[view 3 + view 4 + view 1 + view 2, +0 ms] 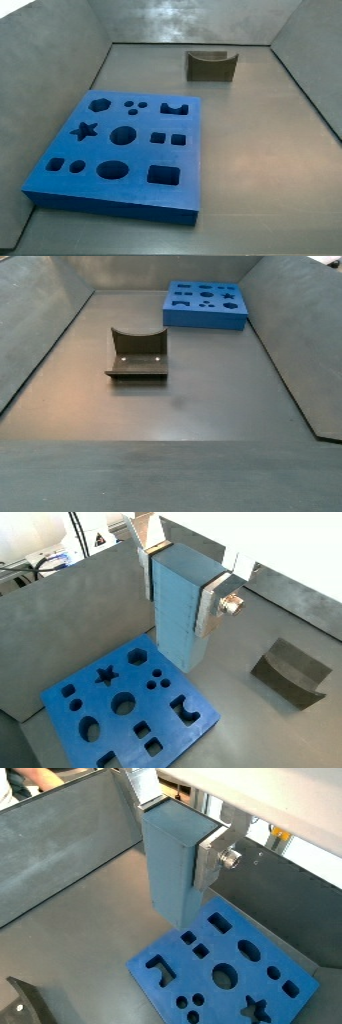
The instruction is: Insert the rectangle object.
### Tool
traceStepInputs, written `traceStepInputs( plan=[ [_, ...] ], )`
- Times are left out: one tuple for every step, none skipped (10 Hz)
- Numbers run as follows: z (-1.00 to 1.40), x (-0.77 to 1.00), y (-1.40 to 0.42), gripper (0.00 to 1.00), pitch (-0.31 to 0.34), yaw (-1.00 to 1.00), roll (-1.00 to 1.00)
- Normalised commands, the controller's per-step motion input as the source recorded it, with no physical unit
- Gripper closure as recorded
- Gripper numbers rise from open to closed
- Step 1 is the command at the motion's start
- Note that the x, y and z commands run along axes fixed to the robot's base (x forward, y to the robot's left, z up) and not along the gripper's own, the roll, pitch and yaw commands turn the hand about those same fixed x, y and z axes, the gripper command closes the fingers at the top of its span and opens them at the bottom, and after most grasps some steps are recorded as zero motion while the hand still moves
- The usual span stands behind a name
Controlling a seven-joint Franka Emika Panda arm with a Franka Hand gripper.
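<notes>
My gripper (181,574) is shut on the rectangle object (179,612), a pale-blue square bar that hangs upright between the silver fingers (214,604). It shows in both wrist views, and its point in the second is (174,863). Its lower end hangs above the floor beside an edge of the deep-blue board (127,702) with shaped holes, apart from it. The board also shows in a wrist view (227,973) and in both side views (123,155) (205,304). The gripper and the bar are out of view in both side views.
A dark olive notched block (294,672) stands on the grey floor away from the board; it also shows in both side views (211,65) (138,353). Grey walls (60,848) enclose the floor on all sides.
</notes>
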Motion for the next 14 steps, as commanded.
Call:
traceStepInputs(
  plan=[
    [-0.99,1.0,0.28,1.0,0.142,0.0,0.14],
    [-0.78,0.92,0.12,1.0,0.089,0.0,0.1],
    [-0.56,0.83,0.07,1.0,0.064,0.01,0.1],
    [-0.41,0.77,0.04,1.0,0.054,0.01,0.1],
    [-0.06,0.62,0.01,1.0,0.047,0.02,0.09],
    [0.01,0.55,-0.01,1.0,0.048,0.02,0.09],
    [0.0,0.41,-0.01,1.0,0.071,0.02,0.09],
    [-0.01,0.33,-0.02,1.0,0.087,0.02,0.1],
    [0.0,0.24,-0.02,1.0,0.096,0.02,0.11],
    [0.0,0.18,-0.02,1.0,0.104,0.02,0.12],
    [1.0,-0.74,-0.23,1.0,0.196,-0.19,0.07],
    [1.0,-0.75,-0.23,1.0,0.185,-0.19,0.06],
    [0.78,-0.63,-0.12,1.0,0.06,-0.11,-0.04],
    [0.41,-0.39,-0.04,1.0,0.019,-0.07,-0.1]
  ],
)
